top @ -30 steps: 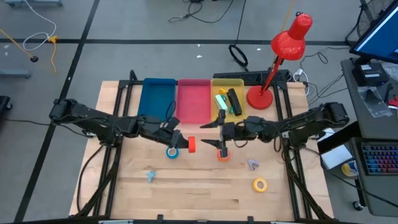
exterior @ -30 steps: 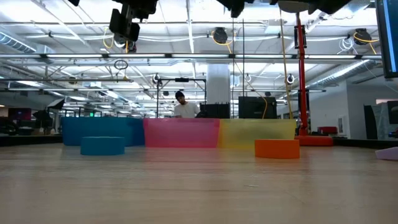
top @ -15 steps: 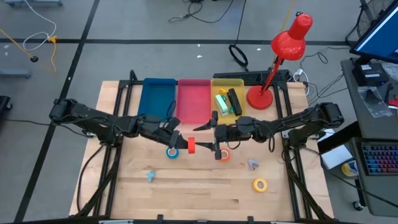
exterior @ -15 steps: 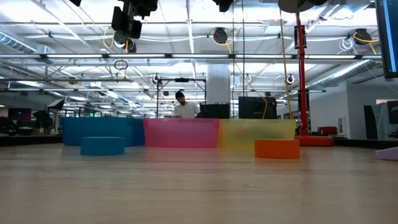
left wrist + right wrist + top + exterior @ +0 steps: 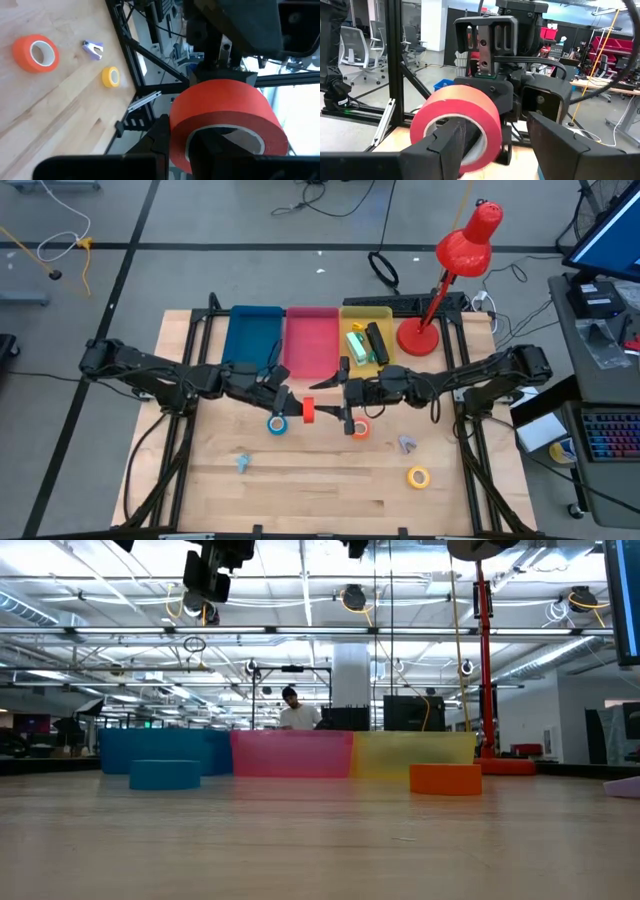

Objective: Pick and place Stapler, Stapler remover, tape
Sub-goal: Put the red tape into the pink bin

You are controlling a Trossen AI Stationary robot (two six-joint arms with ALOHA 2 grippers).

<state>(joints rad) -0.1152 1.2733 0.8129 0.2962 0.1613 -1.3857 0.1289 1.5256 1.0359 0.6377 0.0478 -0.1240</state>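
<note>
So you had the red tape [image 5: 308, 412] up off the table [image 5: 330, 490] mid-handoff, left hand [image 5: 292, 408] clamped on it, and your right hand [image 5: 338, 412] was open straddling the roll from the opposite side, way nearer than anything else.

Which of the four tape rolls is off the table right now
The red tape roll: it is held up in the left gripper, while the blue, orange and yellow rolls lie flat on the table.
</note>
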